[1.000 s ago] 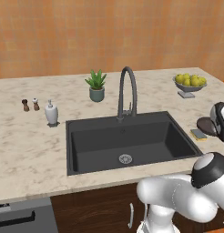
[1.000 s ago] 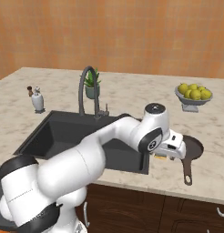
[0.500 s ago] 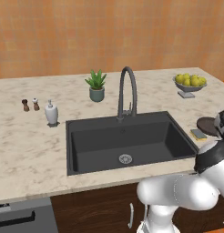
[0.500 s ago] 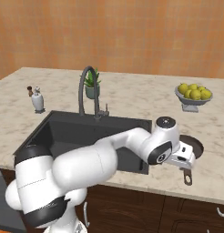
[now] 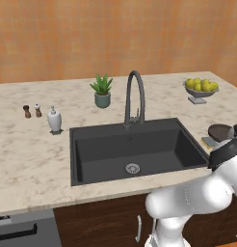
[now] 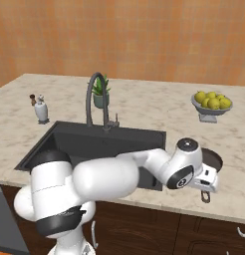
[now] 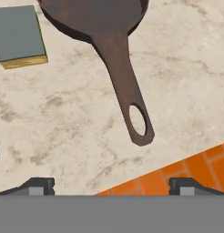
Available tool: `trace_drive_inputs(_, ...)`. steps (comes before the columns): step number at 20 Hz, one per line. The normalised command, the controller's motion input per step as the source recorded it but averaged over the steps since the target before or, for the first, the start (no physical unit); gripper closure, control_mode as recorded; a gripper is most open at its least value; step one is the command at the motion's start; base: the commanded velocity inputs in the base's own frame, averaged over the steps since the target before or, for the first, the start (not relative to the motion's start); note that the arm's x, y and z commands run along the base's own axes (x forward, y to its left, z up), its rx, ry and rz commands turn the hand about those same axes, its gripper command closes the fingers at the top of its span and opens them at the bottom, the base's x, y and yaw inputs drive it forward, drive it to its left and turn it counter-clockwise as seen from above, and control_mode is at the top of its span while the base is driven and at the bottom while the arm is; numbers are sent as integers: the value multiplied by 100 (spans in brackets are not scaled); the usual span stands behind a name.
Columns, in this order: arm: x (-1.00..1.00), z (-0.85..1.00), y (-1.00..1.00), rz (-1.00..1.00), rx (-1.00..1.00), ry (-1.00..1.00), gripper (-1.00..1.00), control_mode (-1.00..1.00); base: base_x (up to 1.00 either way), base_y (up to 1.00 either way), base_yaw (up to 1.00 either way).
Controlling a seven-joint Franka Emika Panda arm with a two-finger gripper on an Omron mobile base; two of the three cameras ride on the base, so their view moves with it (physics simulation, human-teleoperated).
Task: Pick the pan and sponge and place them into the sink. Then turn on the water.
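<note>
The gripper (image 7: 111,186) hangs above the marbled bench (image 7: 186,68), its two dark fingertips set wide apart at the bottom of the hand view with nothing between them. It is clear of the pan (image 7: 109,41), whose long brown handle runs down toward it and ends in an oval hanging hole just short of the bench edge. The dark reddish bowl of the pan lies at the top of that view, cut off by the frame. Just beside the bowl, apart from it, the sponge (image 7: 19,35) lies flat on the bench, green layer up with a yellow strip showing along one edge.

In the right base view the pan (image 6: 214,160) sits on the bench right of the sink (image 6: 69,144), partly hidden by the arm's wrist. In the left base view the pan (image 5: 221,131) and sponge (image 5: 207,142) lie close together right of the black sink (image 5: 135,149), whose basin holds only its steel drain (image 5: 133,168).

The gooseneck faucet (image 5: 135,96) rises behind the basin. Farther off stand a potted plant (image 5: 102,90), a bowl of lemons (image 5: 201,88), a soap dispenser (image 5: 54,119) and two small shakers (image 5: 32,110).
</note>
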Motion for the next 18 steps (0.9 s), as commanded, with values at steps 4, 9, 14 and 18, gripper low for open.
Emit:
trace_drive_inputs(4,16,-14,-18,1,0,0,-100,-100,0,0,0)
trace_drive_inputs(9,23,-11,-13,3,0,0,-100,-100,0,0,0)
trace_drive_inputs(14,24,-22,-19,6,0,0,-100,-100,0,0,0)
trace_drive_inputs(18,22,-24,-24,7,0,0,-100,-100,0,0,0)
